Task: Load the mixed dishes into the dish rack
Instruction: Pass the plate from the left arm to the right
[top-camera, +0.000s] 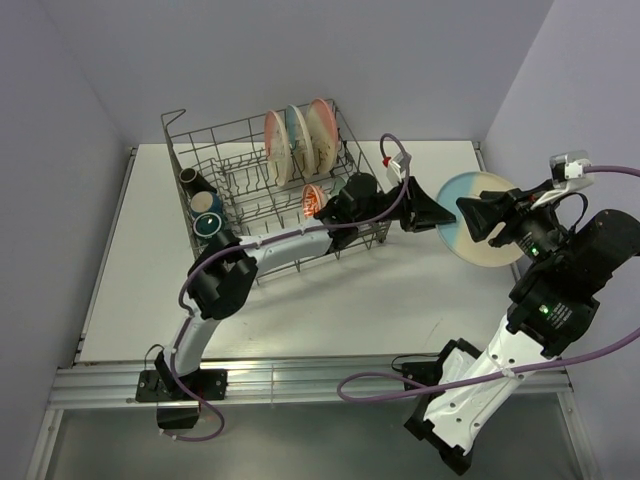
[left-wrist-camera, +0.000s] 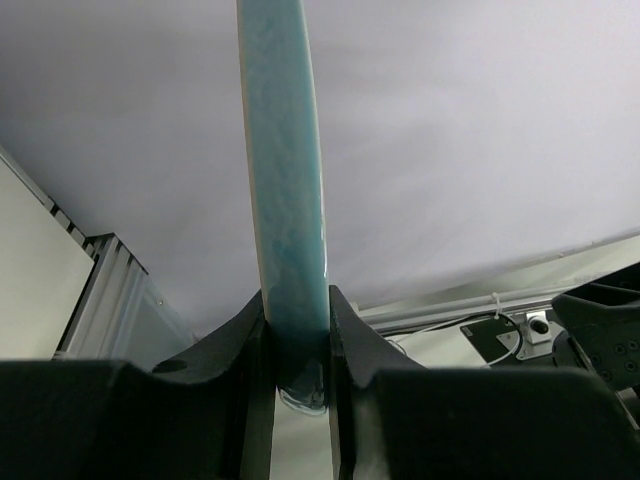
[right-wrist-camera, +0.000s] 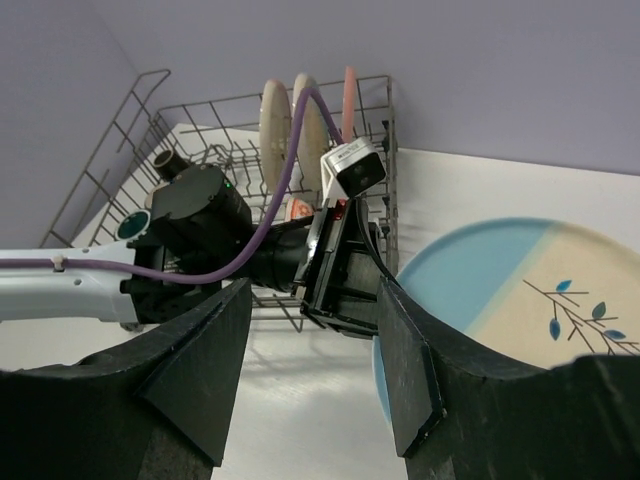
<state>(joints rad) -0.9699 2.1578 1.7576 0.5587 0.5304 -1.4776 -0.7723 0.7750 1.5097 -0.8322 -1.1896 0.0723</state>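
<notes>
My left gripper (top-camera: 428, 212) is shut on the left rim of a round light blue and cream plate (top-camera: 497, 256) with a twig motif. It holds the plate tilted just right of the dish rack (top-camera: 176, 135). The left wrist view shows the plate (left-wrist-camera: 285, 150) edge-on between my fingers, with the gripper (left-wrist-camera: 297, 312) shut on it. My right gripper (top-camera: 466, 222) hovers open and empty over the plate's middle. The right wrist view shows the right gripper (right-wrist-camera: 315, 300), the plate (right-wrist-camera: 480, 285) and the left gripper (right-wrist-camera: 345, 265). The rack holds three upright plates (top-camera: 300, 138).
The rack also holds mugs at its left end, one dark (top-camera: 192, 180) and one teal-blue (top-camera: 208, 222), and an orange-red bowl (top-camera: 313, 200). My left arm (top-camera: 290, 245) lies along the rack's front side. Walls close the table at the back and on both sides.
</notes>
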